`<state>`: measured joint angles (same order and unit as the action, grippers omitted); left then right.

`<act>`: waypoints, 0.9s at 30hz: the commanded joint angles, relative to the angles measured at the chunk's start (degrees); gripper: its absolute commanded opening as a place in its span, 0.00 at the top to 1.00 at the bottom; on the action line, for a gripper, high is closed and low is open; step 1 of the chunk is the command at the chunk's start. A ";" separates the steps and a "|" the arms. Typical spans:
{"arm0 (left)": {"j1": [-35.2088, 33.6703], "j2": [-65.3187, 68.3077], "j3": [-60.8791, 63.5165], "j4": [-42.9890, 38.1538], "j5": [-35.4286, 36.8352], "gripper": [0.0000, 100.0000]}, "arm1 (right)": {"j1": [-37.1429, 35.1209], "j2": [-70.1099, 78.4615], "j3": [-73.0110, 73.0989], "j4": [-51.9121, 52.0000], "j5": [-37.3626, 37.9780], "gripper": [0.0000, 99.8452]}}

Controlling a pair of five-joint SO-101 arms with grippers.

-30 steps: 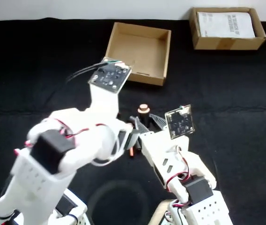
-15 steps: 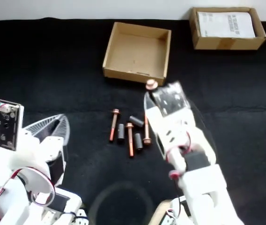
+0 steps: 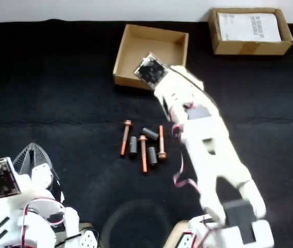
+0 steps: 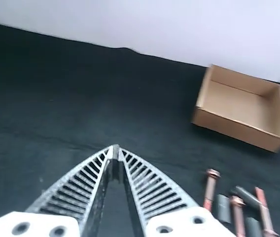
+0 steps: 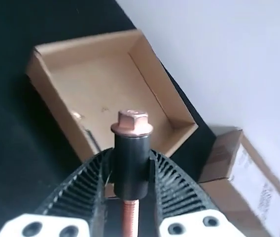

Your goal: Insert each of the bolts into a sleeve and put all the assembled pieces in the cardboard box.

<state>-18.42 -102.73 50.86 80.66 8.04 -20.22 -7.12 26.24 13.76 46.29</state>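
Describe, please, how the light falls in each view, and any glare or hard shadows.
High view: soft, even light; no hard shadows on the black cloth. Right wrist view: a pale glint on the bolt head above the sleeve in the right gripper; cardboard box evenly lit. Left wrist view: no glare.

**Four bolts, four sleeves, two boxes, two arms**

Three bolts lie loose: left bolt point(image 3: 125, 137), middle bolt point(image 3: 143, 153), right bolt point(image 3: 161, 140). Three sleeves lie loose among them: left sleeve point(image 3: 133, 145), upper sleeve point(image 3: 150, 134), lower sleeve point(image 3: 152, 155). A fourth bolt point(image 5: 131, 123) sits inside a fourth sleeve point(image 5: 130, 165). There are two cardboard boxes: open box point(image 3: 136, 46) and box with paper point(image 3: 244, 48). There are two robot arms: left arm point(image 3: 28, 222) and right arm point(image 3: 208, 150).
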 commanded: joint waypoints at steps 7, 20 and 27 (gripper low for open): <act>-12.18 0.57 3.12 6.68 0.00 0.99 | 2.33 27.91 -30.46 -1.36 7.30 0.99; -11.82 0.57 6.46 4.66 -0.09 0.99 | 0.04 39.43 -53.32 26.68 -5.89 0.84; -11.74 0.57 8.66 2.64 0.00 0.99 | 0.04 36.62 -62.81 42.07 -14.15 0.84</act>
<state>-29.85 -102.37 59.56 84.70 8.13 -19.60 33.32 -30.46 48.92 36.44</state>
